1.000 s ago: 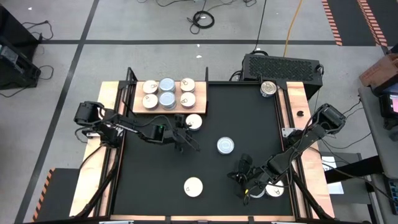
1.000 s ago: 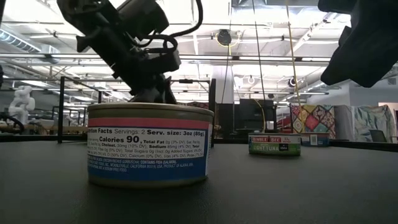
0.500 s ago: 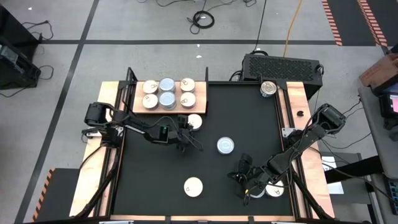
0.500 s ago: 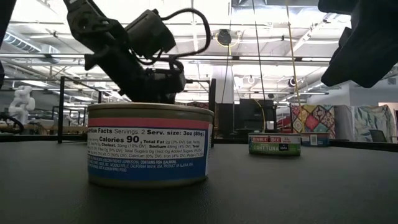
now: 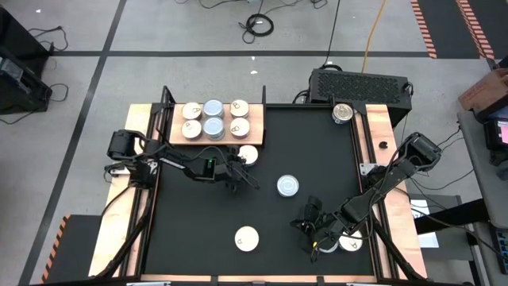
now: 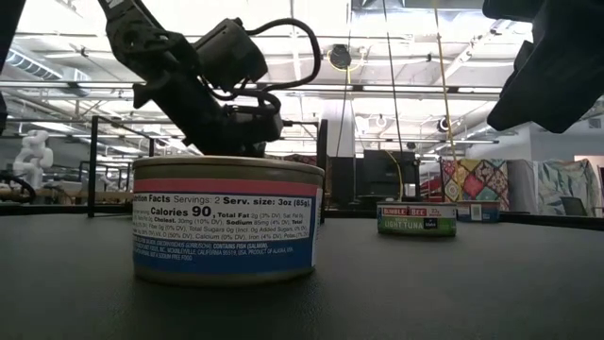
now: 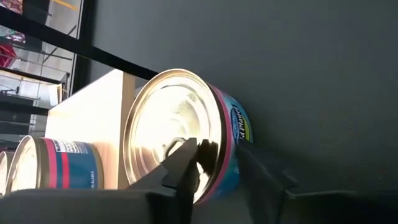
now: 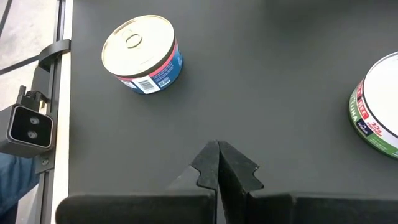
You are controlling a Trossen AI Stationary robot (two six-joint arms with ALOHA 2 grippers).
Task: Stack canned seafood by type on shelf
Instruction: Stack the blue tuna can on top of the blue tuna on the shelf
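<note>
- Nearest the front edge of the counter, a cream-topped can stands alone on the black mat; in the low view it fills the foreground, with its pink and blue label.
- The right gripper hangs low over the mat near the front right corner, its fingers pressed together and holding nothing. Another can sits just beside that arm.
- Mid-mat, a blue-grey-topped can stands by itself.
- The left gripper reaches a gold-lidded can lying just off the shelf's front right corner. One finger crosses the lid and the other sits against the labelled wall, straddling the rim; whether they have actually clamped cannot be told.
- The shelf, a light wooden board at the mat's back left, carries six cans in two rows.
- One more can rests at the far right corner.
</note>
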